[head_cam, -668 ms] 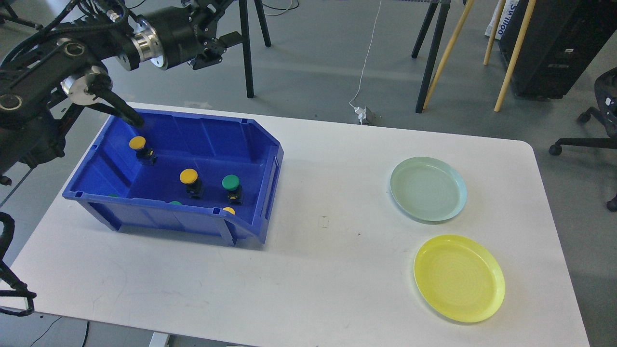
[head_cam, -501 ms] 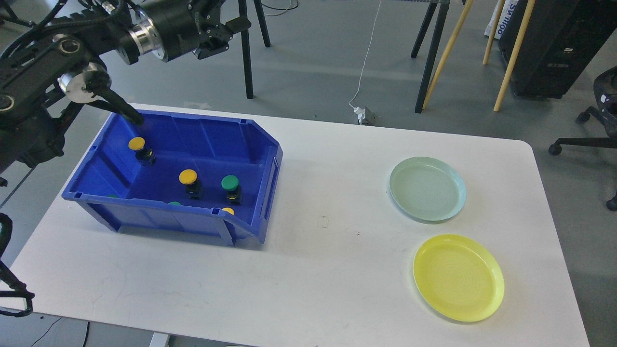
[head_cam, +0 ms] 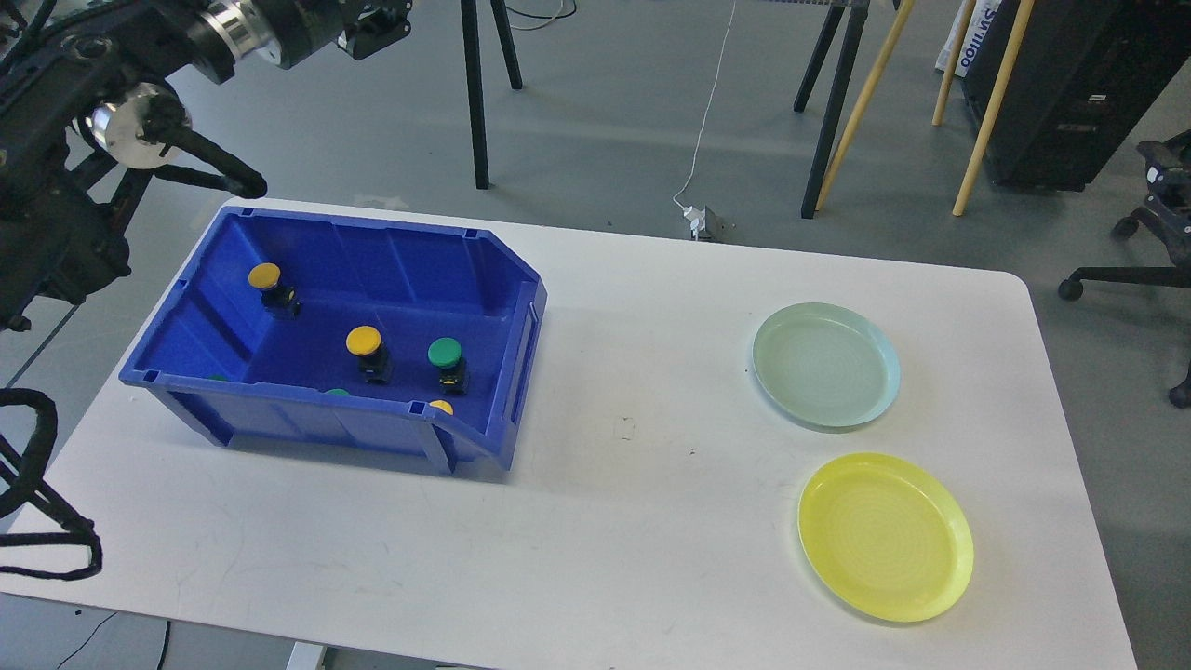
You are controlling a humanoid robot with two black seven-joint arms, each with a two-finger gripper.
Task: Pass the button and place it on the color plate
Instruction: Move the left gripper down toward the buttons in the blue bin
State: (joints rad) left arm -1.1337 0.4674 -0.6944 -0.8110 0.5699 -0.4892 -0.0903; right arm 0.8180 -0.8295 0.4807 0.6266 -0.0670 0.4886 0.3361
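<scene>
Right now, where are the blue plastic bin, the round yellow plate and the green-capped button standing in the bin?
blue plastic bin (head_cam: 484, 251): head view, on its back rim.
round yellow plate (head_cam: 885, 537): head view, centre of its dish.
green-capped button (head_cam: 445, 353): head view, on its green cap.

This place looks like a robotics lab or a workshop. The floor is bare grey concrete (head_cam: 605, 121). A white rectangular work table (head_cam: 595, 521) stands in the middle. Far behind it are black metal stand legs (head_cam: 476, 93), light wooden poles (head_cam: 988, 102), a white cable (head_cam: 704, 112), and, at the right, a black wheeled office chair (head_cam: 1154, 233).
</scene>
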